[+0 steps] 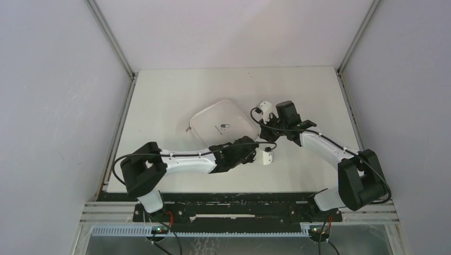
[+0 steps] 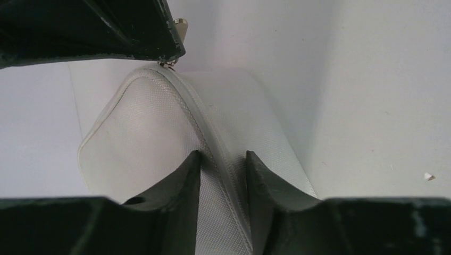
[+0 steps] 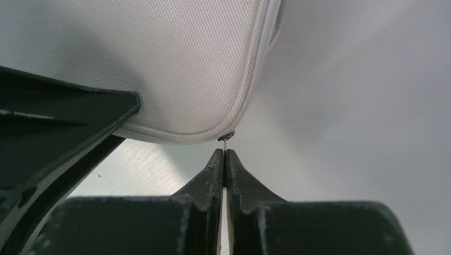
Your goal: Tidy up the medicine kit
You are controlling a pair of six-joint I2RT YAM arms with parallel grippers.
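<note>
The medicine kit (image 1: 220, 125) is a white square soft case with a small pill logo, lying closed near the middle of the table. My left gripper (image 2: 223, 156) is open at the kit's near right corner, its two fingers straddling the raised zip seam (image 2: 213, 138) with a gap on the left side. My right gripper (image 3: 225, 151) is shut on the thin metal zip pull (image 3: 226, 139) at that same corner. In the top view the left gripper (image 1: 251, 149) and right gripper (image 1: 264, 134) nearly meet there. What is inside the kit is hidden.
The pale table (image 1: 175, 95) is boxed in by white walls at the left, back and right. A tiny white crumb (image 2: 428, 176) lies on the table to the right of the kit. The two arms crowd close together at the kit's corner.
</note>
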